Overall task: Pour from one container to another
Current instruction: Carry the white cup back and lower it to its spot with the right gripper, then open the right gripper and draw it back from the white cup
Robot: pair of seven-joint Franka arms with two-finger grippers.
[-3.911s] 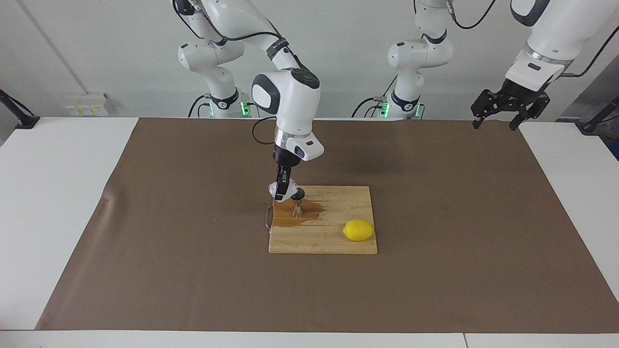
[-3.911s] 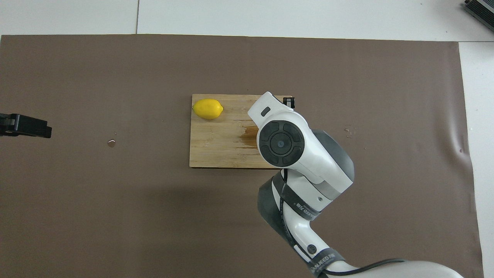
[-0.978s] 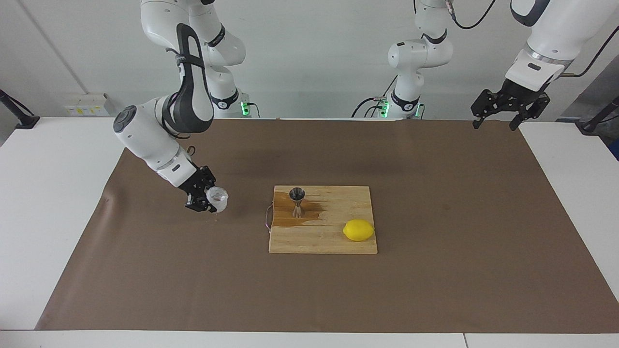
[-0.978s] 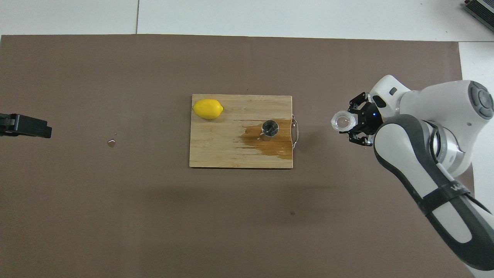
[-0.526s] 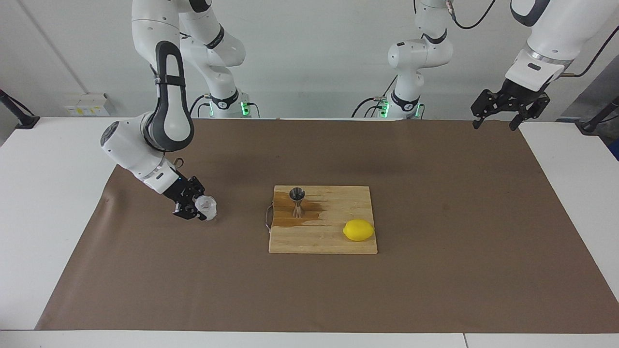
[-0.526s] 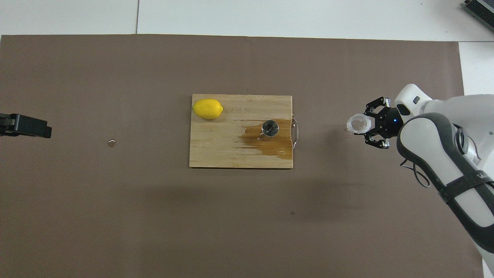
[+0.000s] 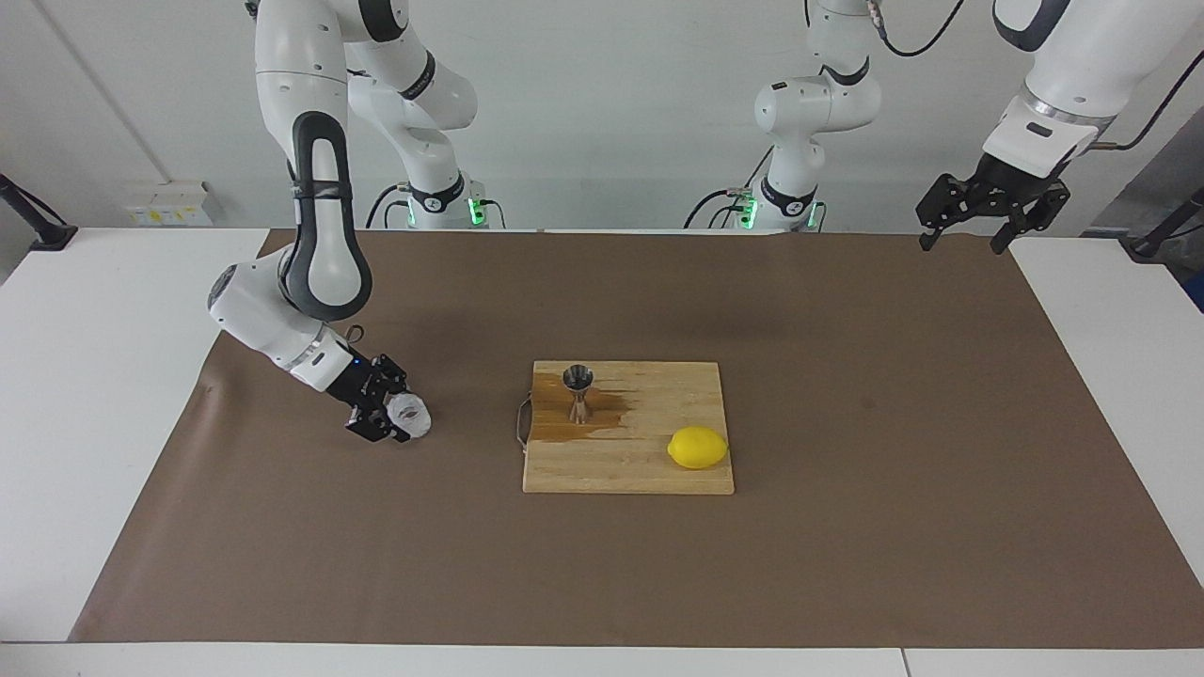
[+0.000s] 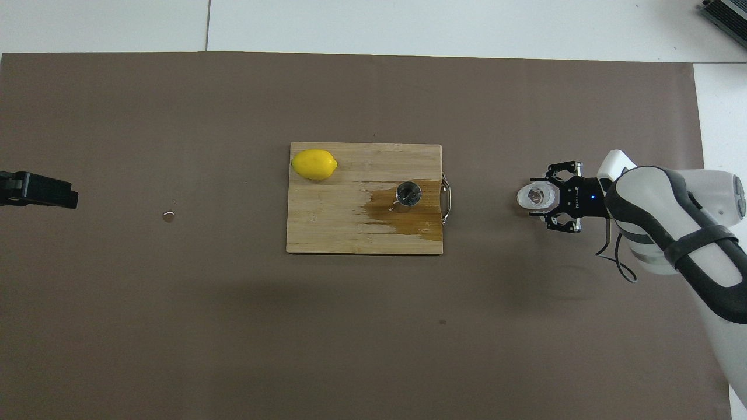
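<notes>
The small clear ribbed glass cup (image 7: 412, 412) (image 8: 533, 196) is down at the brown mat, beside the cutting board toward the right arm's end of the table. My right gripper (image 7: 399, 419) (image 8: 540, 197) reaches in low and slanted, its tips at the cup. The silver jigger (image 7: 578, 391) (image 8: 408, 193) stands upright on the wooden cutting board (image 7: 628, 472) (image 8: 327, 228), in a dark wet stain (image 8: 402, 217). My left gripper (image 7: 963, 243) (image 8: 36, 190) waits open, raised over the mat's edge at the left arm's end.
A yellow lemon (image 7: 698, 448) (image 8: 314, 164) lies on the board's corner farthest from the robots, toward the left arm's end. A metal handle (image 8: 446, 198) sticks out of the board toward the cup. A small droplet (image 8: 168, 216) lies on the mat.
The right gripper has carried the cup away from the jigger and lowered it to the mat near the right arm's end. The left arm has not moved.
</notes>
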